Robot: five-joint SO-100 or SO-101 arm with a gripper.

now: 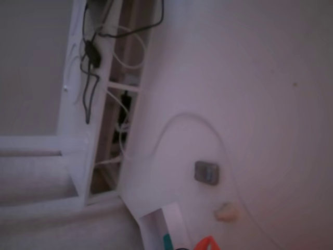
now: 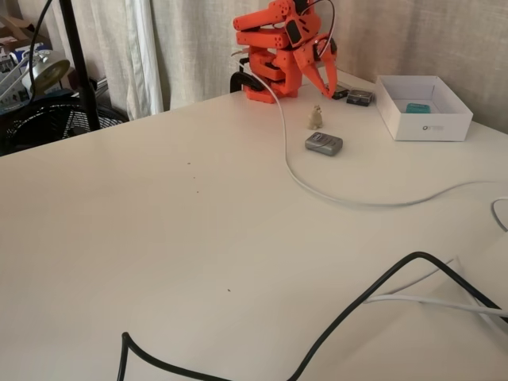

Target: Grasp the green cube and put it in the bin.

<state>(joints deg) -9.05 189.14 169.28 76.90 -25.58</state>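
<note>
On the white table (image 2: 159,238) a grey square (image 2: 324,144) lies flat, with a small beige lump (image 2: 316,117) near it at 11 o'clock. A white cable (image 2: 317,184) curves past the square at 7 o'clock and runs off toward 3 o'clock. A black cable (image 2: 349,313) loops across the near edge. In the top view, the square (image 1: 206,172) sits at 11 o'clock of the lump (image 1: 227,212), beside a tall white frame (image 1: 78,104) hung with cables.

Orange arm (image 2: 274,48) folded back; fingers (image 2: 325,77) pointing down, empty.
</note>
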